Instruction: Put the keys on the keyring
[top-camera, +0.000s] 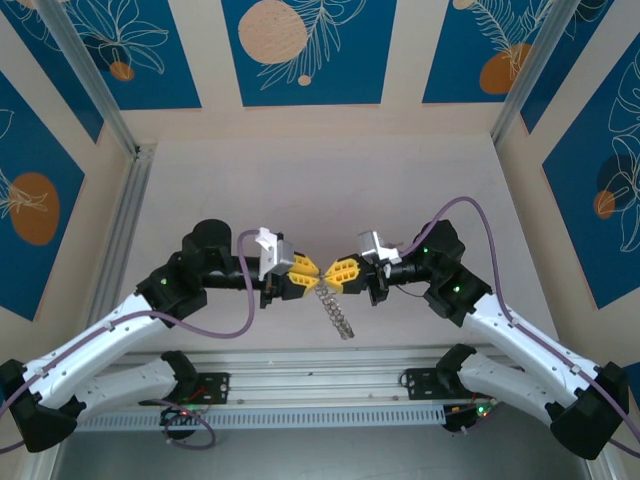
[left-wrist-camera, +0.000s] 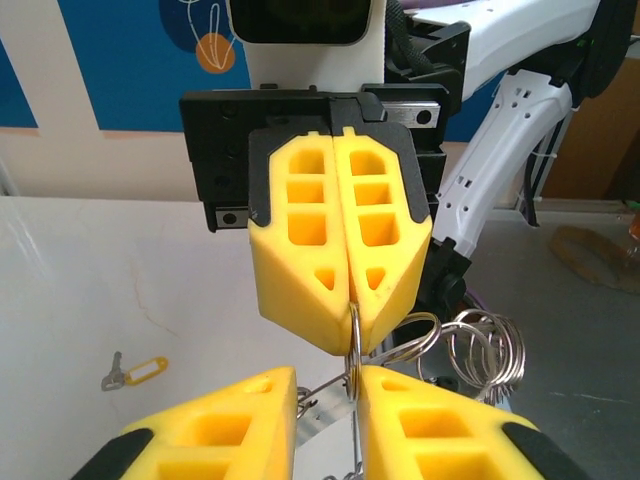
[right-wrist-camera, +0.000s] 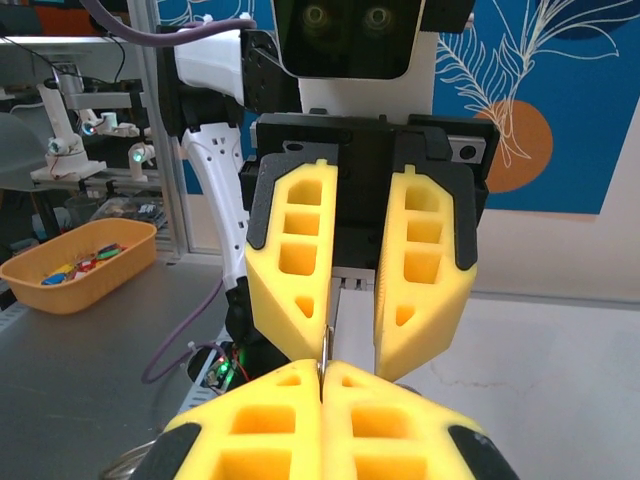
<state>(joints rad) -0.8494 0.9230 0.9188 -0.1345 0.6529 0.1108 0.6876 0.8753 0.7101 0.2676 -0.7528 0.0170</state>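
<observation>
Pinching the keyring (top-camera: 335, 308) in my right fingers (left-wrist-camera: 300, 250), clenched on its wire, so it hangs between both arms over the surface (top-camera: 300, 180). Left fingers (right-wrist-camera: 295, 270) sit tip-to-tip opposite, parted, wire passing through the gap, not gripped. My read: ring being passed from right hand to left. Small yellow-tagged key (left-wrist-camera: 130, 373) lies on the surface, well apart.

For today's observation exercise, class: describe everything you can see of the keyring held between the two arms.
The keyring is thin grey metal with a wavy, chain-like rim. It hangs above the table, its upper end pinched in the shut right hand, the rest dangling below. The open left hand flanks it.
</observation>
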